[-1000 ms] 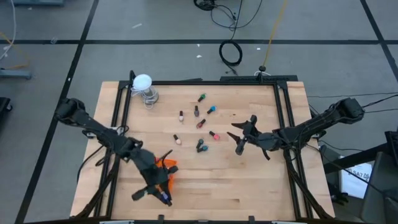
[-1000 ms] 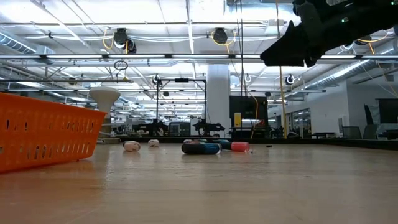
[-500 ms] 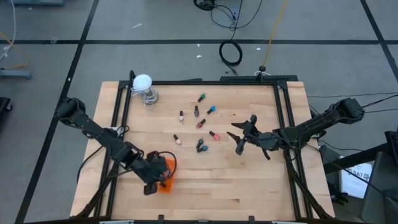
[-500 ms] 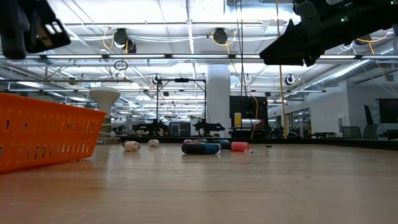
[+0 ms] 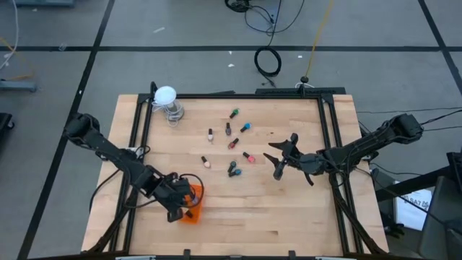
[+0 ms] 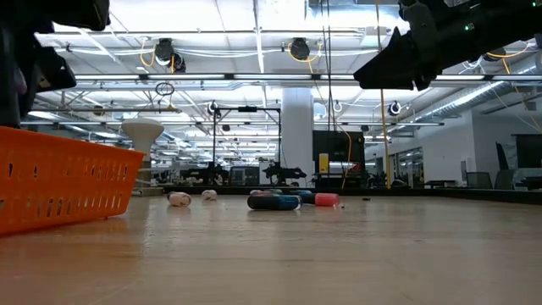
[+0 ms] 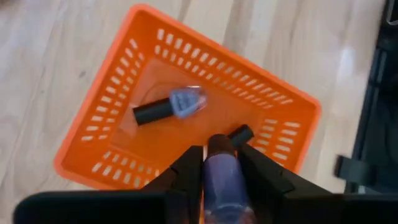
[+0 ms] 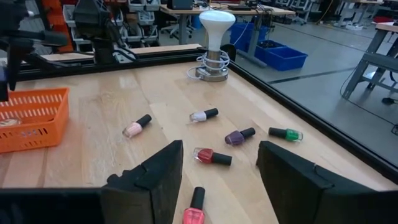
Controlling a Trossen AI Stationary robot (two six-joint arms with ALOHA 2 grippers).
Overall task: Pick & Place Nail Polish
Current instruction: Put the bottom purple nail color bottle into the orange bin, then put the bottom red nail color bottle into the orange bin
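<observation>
My left gripper (image 5: 178, 207) hangs over the orange tray (image 5: 193, 209) near the table's front left and is shut on a purple nail polish bottle (image 7: 221, 180). A lavender bottle with a dark cap (image 7: 169, 107) lies on the tray's floor, and another dark cap (image 7: 241, 134) shows beside the held bottle. Several more bottles (image 5: 232, 143) lie on their sides in the table's middle. They also show in the right wrist view (image 8: 211, 156). My right gripper (image 5: 278, 160) is open and empty, above the table just right of them. My left gripper pinches the purple bottle's body (image 7: 219, 163) between its two fingers (image 7: 188, 169), one on each side. The fingers point down from above and lie along the bottle. The bottle is lifted clear above the tray's floor, one end toward the tray.
A white lamp bulb on a metal base (image 5: 167, 97) stands at the far left corner and also shows in the right wrist view (image 8: 216, 25). Black rails (image 5: 328, 137) run along the table's edges. Bare wood lies between the tray and the loose bottles.
My left gripper, still shut on the purple bottle, has drawn back from near the table's front edge toward the far edge. It now stands over the orange tray. It has come into the low view at the top left.
</observation>
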